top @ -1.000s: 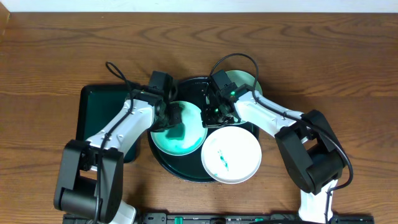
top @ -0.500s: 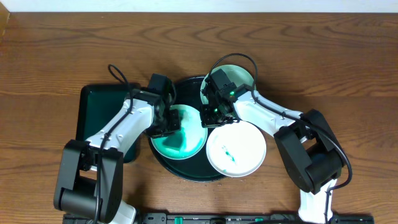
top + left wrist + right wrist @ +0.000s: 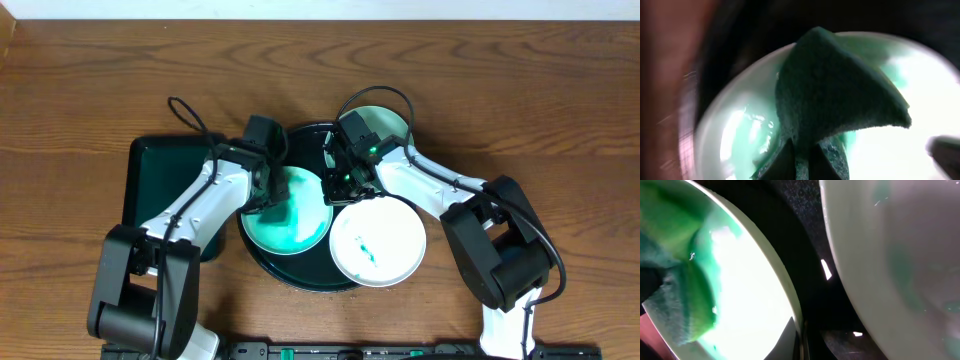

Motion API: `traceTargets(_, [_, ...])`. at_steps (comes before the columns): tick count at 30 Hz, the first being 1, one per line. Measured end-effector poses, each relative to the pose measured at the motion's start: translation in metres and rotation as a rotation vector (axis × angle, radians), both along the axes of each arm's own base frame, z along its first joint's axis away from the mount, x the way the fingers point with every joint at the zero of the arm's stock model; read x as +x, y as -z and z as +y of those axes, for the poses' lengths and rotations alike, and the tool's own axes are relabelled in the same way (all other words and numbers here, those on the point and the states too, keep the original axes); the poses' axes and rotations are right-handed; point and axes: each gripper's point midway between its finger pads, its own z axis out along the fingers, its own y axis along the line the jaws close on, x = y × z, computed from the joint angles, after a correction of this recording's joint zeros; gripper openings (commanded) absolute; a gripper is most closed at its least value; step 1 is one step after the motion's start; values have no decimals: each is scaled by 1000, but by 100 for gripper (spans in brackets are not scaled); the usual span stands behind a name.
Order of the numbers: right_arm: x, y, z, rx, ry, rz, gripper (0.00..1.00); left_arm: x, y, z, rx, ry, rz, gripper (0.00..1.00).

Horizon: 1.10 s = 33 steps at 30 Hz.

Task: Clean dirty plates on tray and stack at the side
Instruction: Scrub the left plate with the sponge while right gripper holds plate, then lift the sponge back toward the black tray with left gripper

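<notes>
The round black tray point(image 3: 262, 252) holds a teal-smeared plate point(image 3: 295, 225) on its left side. A white plate point(image 3: 377, 243) with a small teal smear sits at the tray's front right. A pale plate point(image 3: 388, 124) sits at the back right. My left gripper point(image 3: 266, 190) is shut on a dark green sponge point(image 3: 835, 95) that presses on the teal plate point(image 3: 735, 135). My right gripper point(image 3: 336, 186) is shut on that plate's right rim point(image 3: 797, 325). The right wrist view also shows the sponge point(image 3: 665, 295), the black tray point(image 3: 805, 245) and another plate point(image 3: 900, 255).
A dark green rectangular tray point(image 3: 150, 175) lies left of the round tray, under my left arm. Brown wooden table point(image 3: 520, 90) surrounds everything. Cables loop above both wrists.
The sponge in my left gripper has slid leftwards over the teal plate. The white front plate has shifted slightly right. My right gripper stays on the plate's rim.
</notes>
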Motion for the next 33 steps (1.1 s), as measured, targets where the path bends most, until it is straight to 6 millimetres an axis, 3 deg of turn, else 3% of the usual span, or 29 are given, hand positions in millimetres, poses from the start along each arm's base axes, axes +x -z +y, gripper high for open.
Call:
traceTargets(5, [0,0,0,1,0,-1,1,-23,1,10,40,-60,98,7])
traceTargets(9, [0,0,0,1,0,-2,1,-31,-1,-10,-94,3,143,7])
traceTargets(14, [0,0,0,0,-1,2,1,-18,-6,-44,-277,117,83,7])
traceTargets(18, [0,0,0,0,-1,2,1,7,-12,-54,-323,157,-28,7])
traceTargets(26, [-1,0,0,3,-1,3,1,20,-14,-5,-145,35,-35,7])
traceTargets(33, [0,0,0,2,-1,3,1,27,-55,38,-62,-79,-11,7])
